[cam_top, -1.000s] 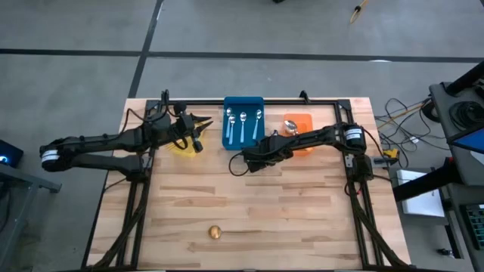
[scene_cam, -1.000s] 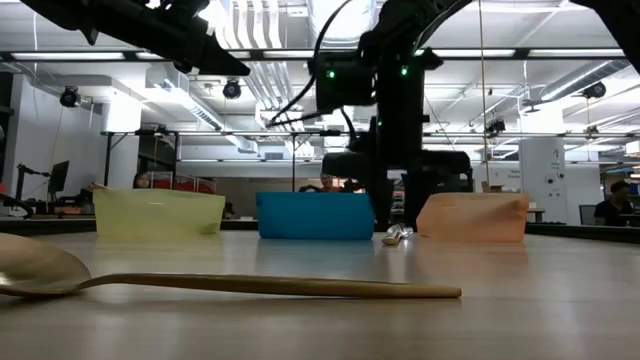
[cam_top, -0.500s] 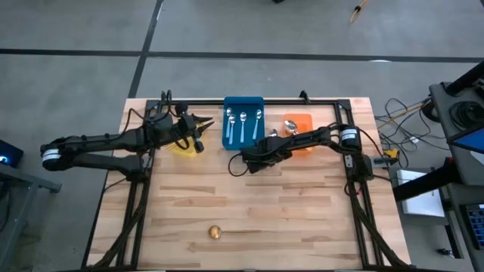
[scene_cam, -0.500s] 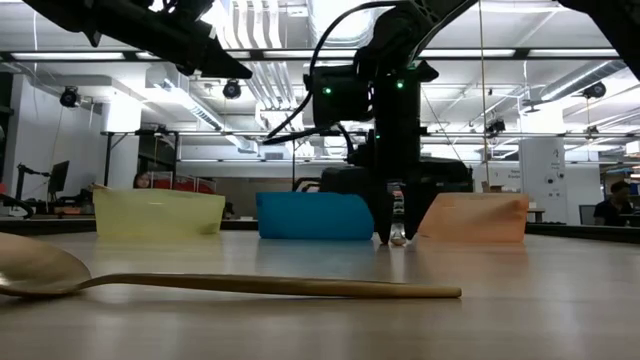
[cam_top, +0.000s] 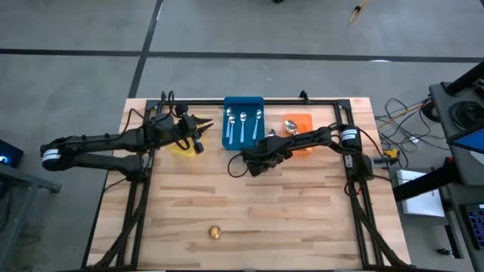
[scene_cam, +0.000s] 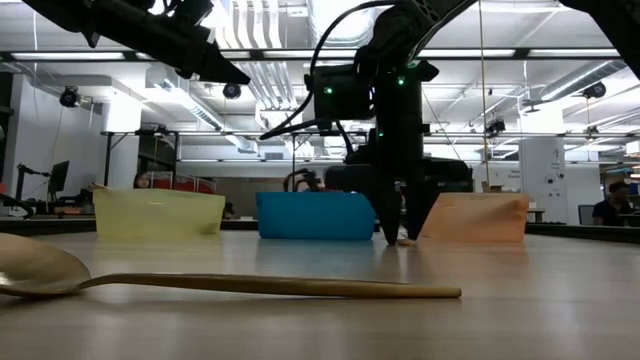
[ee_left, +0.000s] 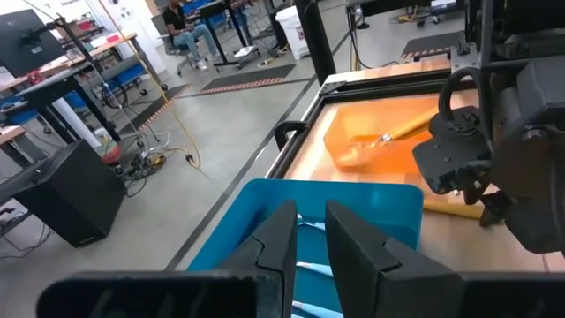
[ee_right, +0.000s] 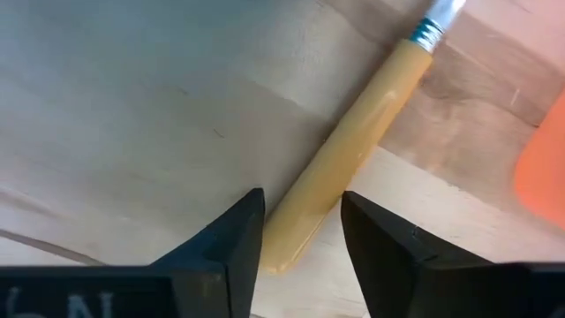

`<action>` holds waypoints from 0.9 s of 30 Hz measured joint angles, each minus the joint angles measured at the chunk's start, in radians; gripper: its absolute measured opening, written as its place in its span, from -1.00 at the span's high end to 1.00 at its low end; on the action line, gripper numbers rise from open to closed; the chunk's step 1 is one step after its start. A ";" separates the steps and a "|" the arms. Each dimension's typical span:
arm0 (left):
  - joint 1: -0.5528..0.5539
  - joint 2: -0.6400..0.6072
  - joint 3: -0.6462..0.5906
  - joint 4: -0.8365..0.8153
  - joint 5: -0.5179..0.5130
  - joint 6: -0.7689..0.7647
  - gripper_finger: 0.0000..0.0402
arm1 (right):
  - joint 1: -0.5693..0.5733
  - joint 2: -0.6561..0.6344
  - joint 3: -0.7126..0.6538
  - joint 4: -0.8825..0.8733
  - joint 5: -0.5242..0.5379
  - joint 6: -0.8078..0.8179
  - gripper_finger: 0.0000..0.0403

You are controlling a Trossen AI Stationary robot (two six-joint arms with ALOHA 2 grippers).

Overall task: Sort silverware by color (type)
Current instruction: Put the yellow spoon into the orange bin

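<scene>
An orange-handled spoon (ee_right: 349, 150) lies flat on the table between the blue bin (cam_top: 243, 143) and the orange bin (cam_top: 302, 143). My right gripper (ee_right: 303, 238) points down over the free end of its handle, open, one finger on each side. A gap shows on one side; whether the other finger touches the handle, I cannot tell. In the low view its fingertips (scene_cam: 391, 237) reach the tabletop. My left gripper (ee_left: 311, 238) hovers level over the yellow bin (scene_cam: 160, 212), a narrow gap between its fingers and nothing in it. A gold spoon (cam_top: 215, 232) lies near the front edge.
Four blue-handled spoons (cam_top: 243, 125) lie in the blue bin, and an orange-handled one (ee_left: 388, 137) lies in the orange bin. The three bins stand in a row at the table's far edge. A black frame (cam_top: 348, 162) runs along the table's sides. Bare wood lies between the bins and the gold spoon (scene_cam: 230, 285).
My right gripper has sunk onto the table, its fingers coming down on either side of the orange-handled spoon, and has rolled a little about its own axis. The spoon lies where it was.
</scene>
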 joint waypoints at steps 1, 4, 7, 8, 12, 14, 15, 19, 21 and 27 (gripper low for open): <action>0.000 0.000 0.000 0.002 0.000 0.000 0.78 | 0.001 0.000 0.000 0.001 0.004 0.000 0.31; 0.000 0.001 0.000 0.020 0.000 0.001 0.78 | 0.001 0.001 0.000 0.005 0.011 0.008 0.39; 0.000 0.000 0.000 0.030 0.000 0.022 0.78 | 0.000 0.001 0.000 0.007 0.010 0.014 0.47; 0.000 -0.001 0.000 0.030 0.000 0.029 0.78 | 0.000 0.001 0.000 0.008 0.009 0.016 0.50; 0.000 -0.002 0.000 0.032 0.000 0.052 0.78 | -0.003 -0.002 -0.001 0.003 -0.057 0.035 0.59; 0.000 -0.001 0.000 0.032 0.000 0.052 0.78 | -0.003 -0.009 -0.001 -0.005 -0.089 0.039 0.61; 0.000 -0.001 0.000 0.033 0.000 0.052 0.78 | -0.002 -0.013 -0.002 -0.014 -0.103 0.043 0.62; 0.000 -0.001 0.000 0.034 0.000 0.053 0.78 | 0.004 -0.028 -0.005 -0.064 -0.171 0.056 0.61; 0.000 -0.001 0.000 0.034 0.000 0.053 0.78 | 0.008 -0.033 -0.005 -0.121 -0.227 0.052 0.60; 0.000 -0.002 0.000 0.034 0.000 0.055 0.78 | 0.046 -0.037 -0.008 -0.241 -0.293 0.029 0.62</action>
